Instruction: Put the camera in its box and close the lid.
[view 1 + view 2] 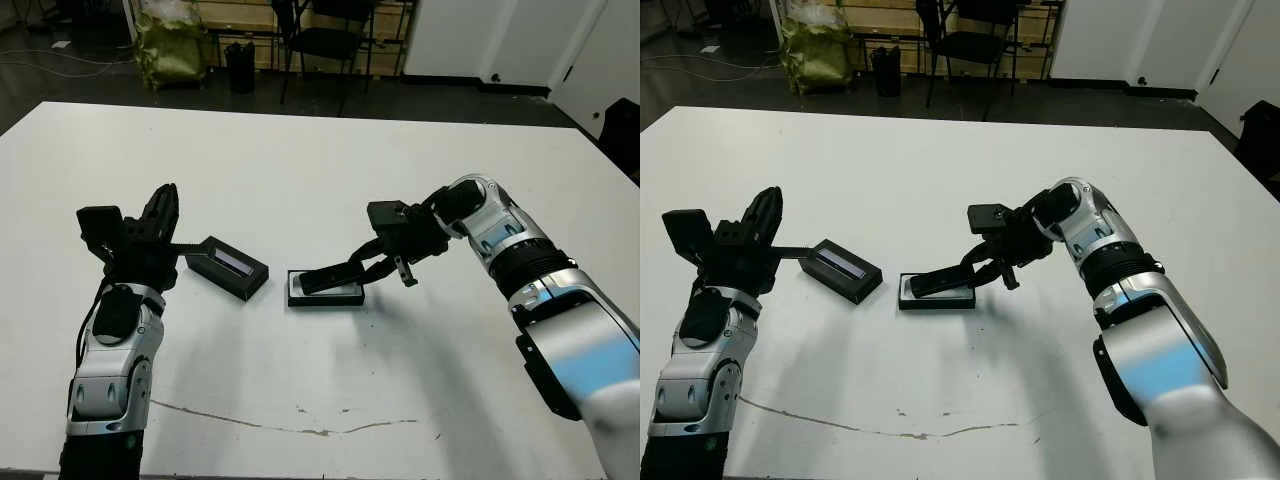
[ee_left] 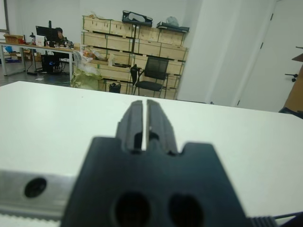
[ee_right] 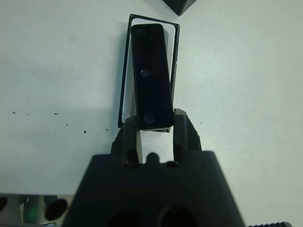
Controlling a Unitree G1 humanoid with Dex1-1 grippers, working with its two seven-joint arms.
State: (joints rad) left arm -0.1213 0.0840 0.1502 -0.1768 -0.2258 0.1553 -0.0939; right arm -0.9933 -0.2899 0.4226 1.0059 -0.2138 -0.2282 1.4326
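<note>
White bench (image 1: 330, 150), bare but for three items near its middle.

Right gripper (image 3: 154, 124): fingers (image 3: 183, 128) clenched on one end of the camera (image 3: 151, 73). Camera is held over the box (image 1: 326, 295), lengthwise along it. Its free end points left and sits low over the white lining; the gripped end is at the box's right end and higher, so the bar is tilted. Cannot tell if the free end touches the lining. In the right wrist view the camera covers most of the box's interior, with white showing around its edges.

Box lies flat on the bench, long axis left to right, roughly centre.

Lid (image 1: 227, 267): on the bench just left of the box, apart from it, angled, grey strip facing up.

Left gripper (image 2: 143, 124): resting at the left side of the bench, left of the lid, fingers pressed together with only a thin slit between them, holding nothing. They point toward the far side of the bench.

Beyond the bench: chair (image 2: 152, 74), wooden crates (image 2: 120, 47).
</note>
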